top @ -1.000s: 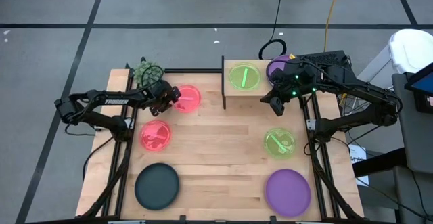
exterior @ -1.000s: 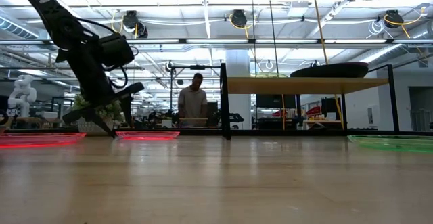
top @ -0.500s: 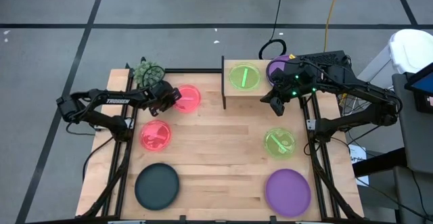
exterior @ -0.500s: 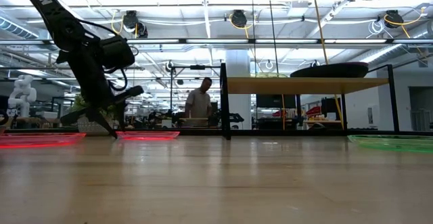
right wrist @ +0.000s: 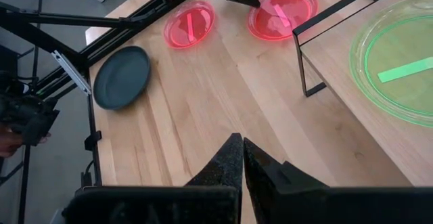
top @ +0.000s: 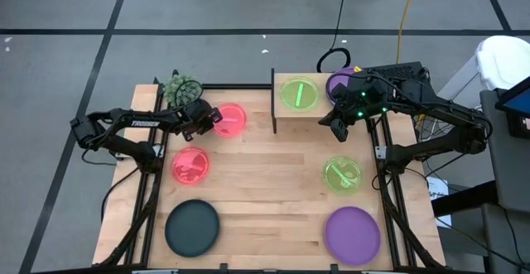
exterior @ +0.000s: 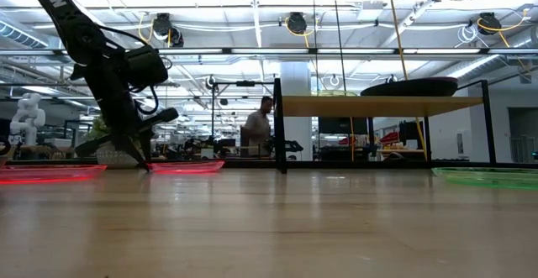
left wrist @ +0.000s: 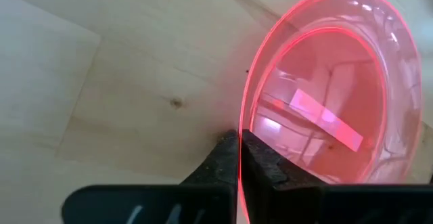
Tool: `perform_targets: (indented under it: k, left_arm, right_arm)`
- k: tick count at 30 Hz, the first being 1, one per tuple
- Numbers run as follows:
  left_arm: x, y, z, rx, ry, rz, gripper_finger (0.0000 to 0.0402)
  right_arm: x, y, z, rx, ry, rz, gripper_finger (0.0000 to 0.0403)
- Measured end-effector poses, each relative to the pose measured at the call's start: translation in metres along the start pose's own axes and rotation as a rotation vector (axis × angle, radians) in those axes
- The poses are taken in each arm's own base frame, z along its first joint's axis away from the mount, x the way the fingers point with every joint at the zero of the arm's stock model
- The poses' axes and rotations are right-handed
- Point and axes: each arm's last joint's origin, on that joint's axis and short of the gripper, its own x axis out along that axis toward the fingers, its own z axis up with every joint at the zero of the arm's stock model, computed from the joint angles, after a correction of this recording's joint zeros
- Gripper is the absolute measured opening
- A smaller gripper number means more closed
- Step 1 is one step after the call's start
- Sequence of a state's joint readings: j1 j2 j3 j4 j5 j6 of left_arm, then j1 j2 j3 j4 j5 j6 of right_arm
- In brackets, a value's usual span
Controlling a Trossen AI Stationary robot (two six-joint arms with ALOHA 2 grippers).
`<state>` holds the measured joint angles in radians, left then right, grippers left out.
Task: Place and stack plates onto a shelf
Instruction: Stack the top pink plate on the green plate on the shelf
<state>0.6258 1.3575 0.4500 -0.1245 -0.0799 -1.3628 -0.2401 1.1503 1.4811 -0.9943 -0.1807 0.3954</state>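
Observation:
A translucent pink-red plate (top: 232, 119) lies flat on the table at the far left, and my left gripper (top: 210, 124) is shut on its left rim. A second pink-red plate (top: 191, 165), a dark teal plate (top: 192, 228), a neon green plate (top: 340, 175) and a purple plate (top: 352, 234) lie on the table. The shelf (top: 286, 117) carries a green plate (top: 298, 93) and a purple plate (top: 338, 82), the latter partly hidden by my right arm. My right gripper (top: 338, 130) hangs shut and empty, high above the shelf's near right corner. My left gripper pinches the pink-red plate's rim (left wrist: 245, 119) between its two fingers, on the side toward the table's left edge. The fingers (left wrist: 226, 158) slant down from the left, one inside the rim and one outside. The plate (exterior: 187, 167) rests flat on the table.
A small spiky green plant (top: 180, 86) stands at the far left corner, just behind my left arm. The shelf's dark side panel (top: 274, 100) rises right of the held plate. Bare wood lies in the middle of the table (top: 265, 183). A person walks far behind the table.
My left gripper has shut on the left rim of the far pink-red plate while staying in place. The plate has stayed on the table.

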Motion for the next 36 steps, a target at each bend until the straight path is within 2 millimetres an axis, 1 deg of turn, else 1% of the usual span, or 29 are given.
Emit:
perform_targets:
  k: [5, 11, 21, 29, 36]
  left_arm:
    - [0.0, -0.004, 0.001, -0.001, -0.013, -0.048, 0.0004]
    - [-0.003, -0.023, 0.005, 0.022, -0.042, -0.247, 0.0003]
    - [-0.013, -0.047, 0.008, 0.069, -0.044, -0.523, 0.0002]
    - [-0.02, -0.056, 0.011, 0.067, -0.078, -0.636, 0.0001]
    - [-0.026, -0.064, 0.014, 0.06, -0.106, -0.74, 0.0001]
  right_arm:
    - [0.0, 0.0, 0.0, 0.001, 0.0, 0.0, 0.0]
    - [0.0, 0.0, 0.0, 0.008, 0.0, 0.0, 0.0]
    - [-0.004, 0.0, -0.001, 0.01, -0.008, 0.006, 0.0]
    - [-0.015, 0.001, -0.004, 0.04, -0.038, 0.018, 0.0]
    - [-0.019, 0.001, -0.006, 0.054, -0.05, 0.023, 0.0]
